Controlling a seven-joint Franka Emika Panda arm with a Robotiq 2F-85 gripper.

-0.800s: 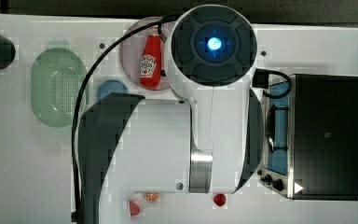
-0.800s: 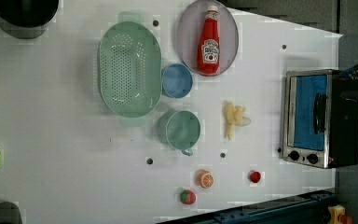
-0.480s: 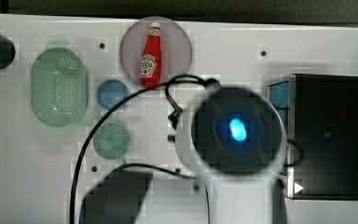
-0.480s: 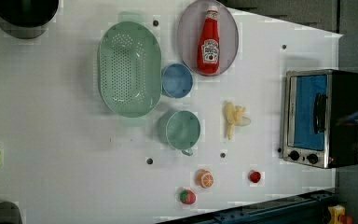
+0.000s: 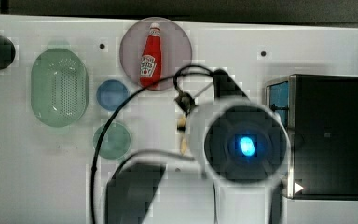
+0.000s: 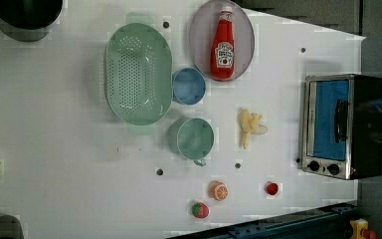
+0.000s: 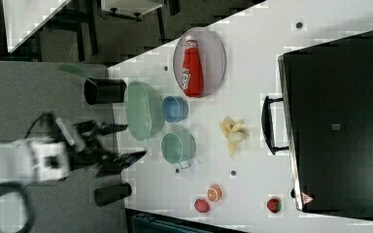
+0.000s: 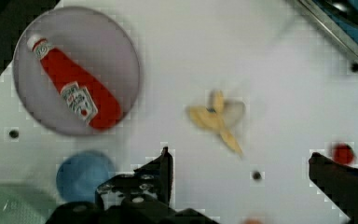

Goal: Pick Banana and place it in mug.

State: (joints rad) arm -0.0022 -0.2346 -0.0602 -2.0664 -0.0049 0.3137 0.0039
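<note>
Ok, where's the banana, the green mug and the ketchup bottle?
banana [image 6: 249,128]: left view, middle of the peel.
mug [image 6: 195,139]: left view, inside bottom.
ketchup bottle [image 6: 223,50]: left view, on its label.

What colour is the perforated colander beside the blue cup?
Pale green; the colander shows best in the left view.

Bright, even light on the white table [image 6: 54,149]; soft shadows; all pics blocky w/ compression; arm [image 5: 242,149] blurry in top view.
</note>
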